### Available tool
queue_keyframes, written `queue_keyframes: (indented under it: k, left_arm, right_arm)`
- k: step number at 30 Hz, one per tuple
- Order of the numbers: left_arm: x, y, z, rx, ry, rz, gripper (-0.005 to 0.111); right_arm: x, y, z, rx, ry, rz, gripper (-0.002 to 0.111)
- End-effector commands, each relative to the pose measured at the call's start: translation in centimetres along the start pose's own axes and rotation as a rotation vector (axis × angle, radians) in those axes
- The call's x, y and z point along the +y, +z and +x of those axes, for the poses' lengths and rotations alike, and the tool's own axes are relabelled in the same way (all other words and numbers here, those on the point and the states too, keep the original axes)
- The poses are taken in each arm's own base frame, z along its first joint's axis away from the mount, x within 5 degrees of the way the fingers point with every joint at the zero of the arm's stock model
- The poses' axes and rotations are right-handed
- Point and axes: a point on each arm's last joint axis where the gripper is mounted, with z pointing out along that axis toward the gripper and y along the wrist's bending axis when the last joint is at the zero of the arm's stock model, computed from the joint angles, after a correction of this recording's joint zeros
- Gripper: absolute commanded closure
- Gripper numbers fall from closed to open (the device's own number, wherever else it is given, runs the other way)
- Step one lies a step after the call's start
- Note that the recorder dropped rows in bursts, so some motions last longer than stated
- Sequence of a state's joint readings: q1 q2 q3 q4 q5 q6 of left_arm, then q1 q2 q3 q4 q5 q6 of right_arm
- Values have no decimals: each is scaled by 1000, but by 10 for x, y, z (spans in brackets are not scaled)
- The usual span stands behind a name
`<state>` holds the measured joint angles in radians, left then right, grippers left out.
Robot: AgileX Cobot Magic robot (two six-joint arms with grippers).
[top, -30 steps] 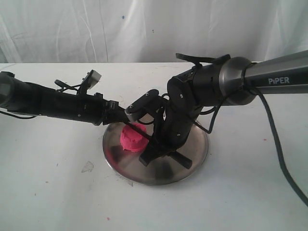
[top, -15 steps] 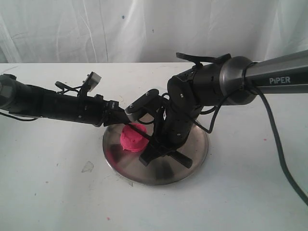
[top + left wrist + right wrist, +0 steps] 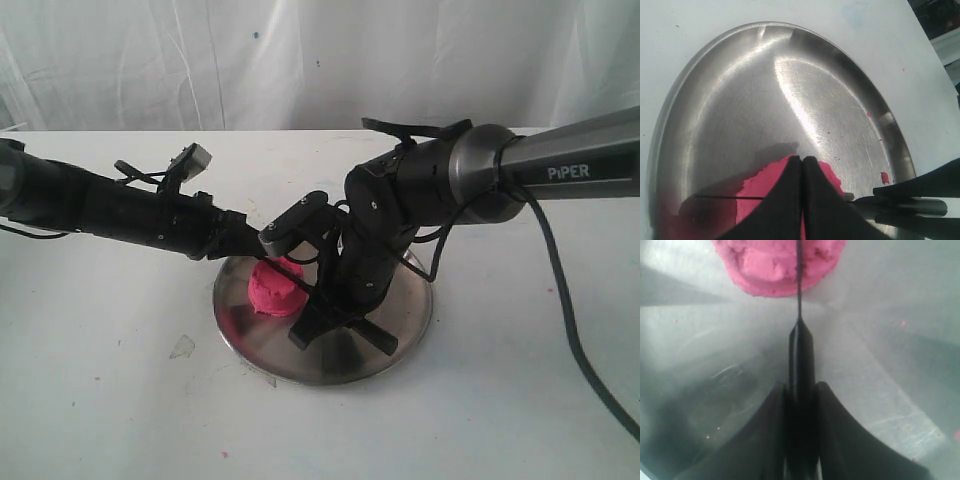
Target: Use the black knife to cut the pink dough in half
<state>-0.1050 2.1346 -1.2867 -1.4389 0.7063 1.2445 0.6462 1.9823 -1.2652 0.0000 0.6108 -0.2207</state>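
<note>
the pink dough is one bright round lump with a hollowed, rough top, lying just beyond the right fingers. the black knife, slim and matte, sits clamped between those fingers, its thin blade edge-down across the dough's middle.

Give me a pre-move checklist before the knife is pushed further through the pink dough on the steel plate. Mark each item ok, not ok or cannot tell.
1. Right hand clamped on the black knife handle: ok, fingers closed on both sides.
2. Blade lined up over the pink dough: ok, the edge runs across the lump, slightly off its middle.
3. Dough already split in two: cannot tell; it still reads as one lump in the exterior view.
4. Left hand steadying the dough: ok, its shut fingertips rest at the lump.
5. Left fingertips out of the blade's line: cannot tell, the blade passes very near them.
6. Dough on the steel plate: ok.
</note>
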Motion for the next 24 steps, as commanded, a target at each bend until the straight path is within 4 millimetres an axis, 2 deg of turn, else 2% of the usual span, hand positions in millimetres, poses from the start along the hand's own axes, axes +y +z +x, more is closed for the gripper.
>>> queue_keyframes:
  k: [1, 6, 16, 24]
  left_arm:
    - [0, 0, 4, 43, 20, -27, 107]
    - [2, 1, 5, 44, 24, -54, 107]
    - [8, 2, 8, 74, 50, -94, 107]
    - [12, 5, 13, 88, 40, -95, 107]
  right_arm:
    - [0, 1, -2, -13, 18, -2, 108]
    - [0, -1, -3, -20, 11, -1, 108]
    - [-2, -24, -11, -84, 10, 13, 108]
    - [-2, -24, -11, -82, 10, 13, 108]
